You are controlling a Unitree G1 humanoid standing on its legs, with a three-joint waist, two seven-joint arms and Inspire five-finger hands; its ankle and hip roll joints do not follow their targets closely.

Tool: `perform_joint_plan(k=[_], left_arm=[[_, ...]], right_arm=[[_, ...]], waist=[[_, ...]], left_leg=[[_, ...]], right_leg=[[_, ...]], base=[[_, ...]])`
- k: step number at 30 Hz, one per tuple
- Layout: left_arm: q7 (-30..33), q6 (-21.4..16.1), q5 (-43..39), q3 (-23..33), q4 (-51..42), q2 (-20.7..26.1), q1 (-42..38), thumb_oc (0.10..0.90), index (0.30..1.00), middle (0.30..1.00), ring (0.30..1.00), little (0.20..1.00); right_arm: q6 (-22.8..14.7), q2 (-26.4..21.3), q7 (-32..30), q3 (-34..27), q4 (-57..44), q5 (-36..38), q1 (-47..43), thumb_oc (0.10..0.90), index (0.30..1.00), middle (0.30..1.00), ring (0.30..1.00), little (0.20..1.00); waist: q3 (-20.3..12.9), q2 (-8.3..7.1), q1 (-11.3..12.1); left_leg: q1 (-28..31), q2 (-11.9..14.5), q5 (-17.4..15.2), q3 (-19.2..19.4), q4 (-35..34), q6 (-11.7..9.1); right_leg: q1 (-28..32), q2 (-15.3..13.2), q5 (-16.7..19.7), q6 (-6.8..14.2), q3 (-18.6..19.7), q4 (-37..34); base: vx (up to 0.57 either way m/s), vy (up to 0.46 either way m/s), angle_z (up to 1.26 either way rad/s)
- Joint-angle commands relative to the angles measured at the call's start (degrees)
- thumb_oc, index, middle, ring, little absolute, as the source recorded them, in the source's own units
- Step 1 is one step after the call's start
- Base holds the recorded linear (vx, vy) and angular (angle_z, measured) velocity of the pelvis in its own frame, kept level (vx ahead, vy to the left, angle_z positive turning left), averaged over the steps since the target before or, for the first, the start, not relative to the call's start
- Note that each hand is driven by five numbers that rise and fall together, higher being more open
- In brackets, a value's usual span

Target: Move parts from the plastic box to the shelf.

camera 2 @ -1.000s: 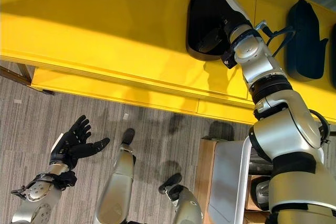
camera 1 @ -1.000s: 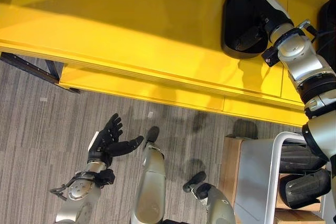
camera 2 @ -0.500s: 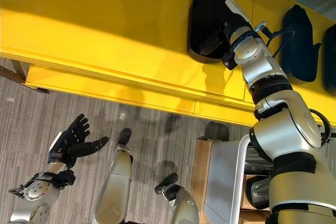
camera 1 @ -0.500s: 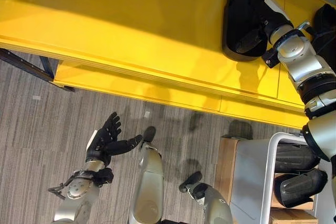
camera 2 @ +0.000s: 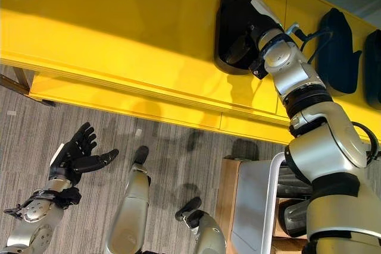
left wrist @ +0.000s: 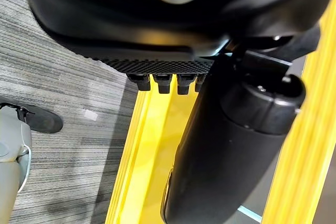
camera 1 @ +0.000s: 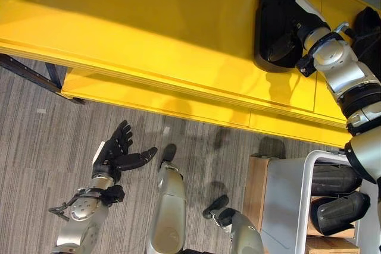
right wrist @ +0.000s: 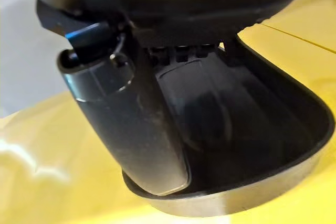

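The left robot hand [camera 1: 113, 154] has drifted a little higher in the view and further left over the grey striped carpet floor [camera 1: 36, 141] than a second ago, while the whole view has shifted only slightly. It hangs below the front edge of the bright yellow shelf [camera 1: 149, 34], well apart from it, palm turned to the right, fingers spread and nearly straight, thumb stretched out sideways, holding nothing.

Further right, on the shelf near its far right end, lies the black moulded plastic part [camera 2: 233, 25], a long curved shell with a rim, resting on the yellow surface. It sits about where it sat a second ago. The right arm reaches up across the shelf's front edge, and the right robot hand [camera 2: 257, 19] lies in and against the hollow of that part, much as before. In the right wrist view the thumb [right wrist: 131, 124] lies along the inside of the shell, whose rim [right wrist: 236, 195] rests on the yellow board; I cannot tell whether the fingers grip the shell or only rest on it.

Beyond it another black moulded part [camera 2: 335, 43] lies on the shelf. At the lower right, more black parts [camera 1: 339, 209] lie in a grey box with a pale rim.
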Motion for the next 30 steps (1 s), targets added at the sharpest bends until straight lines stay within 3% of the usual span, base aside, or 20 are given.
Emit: perform_joint_plan(k=[1,21,30], left_arm=[[-1.7,-4.5,-0.2,2.9,-3.1,1.8,0.1,0.900,1.000,1.000,1.000,1.000],[-2.4,-4.1,-0.3,4.3,-1.6,2.5,0.2,0.900,1.000,1.000,1.000,1.000],[-2.2,-3.9,0.4,4.1,-0.7,1.9,0.0,0.900,1.000,1.000,1.000,1.000]], right_arm=[[-2.1,-6.0,-2.6,0.7,-2.6,1.8,-8.2,0.900,1.000,1.000,1.000,1.000],[-2.3,-7.6,-2.2,2.6,-4.6,2.2,-10.8,0.900,1.000,1.000,1.000,1.000],[-3.7,-10.1,-2.9,-1.0,-17.4,5.0,-6.6,0.900,1.000,1.000,1.000,1.000]], waist=[[-3.0,-1.81,-0.6],[-5.9,-3.73,-1.8],[-7.3,-3.83,-3.5]], left_leg=[[4.5,2.1,-11.5,1.7,3.9,1.9],[6.2,2.6,-12.6,1.9,4.2,2.0],[7.4,2.8,-13.1,2.8,4.4,2.0]], right_leg=[[-3.3,1.8,6.3,1.2,3.6,2.8],[-1.8,2.5,6.9,1.6,4.0,2.3],[-1.1,2.5,6.8,1.6,4.8,2.1]], base=[[0.00,0.000,0.00],[0.00,0.000,0.00],[-0.02,0.013,-0.07]])
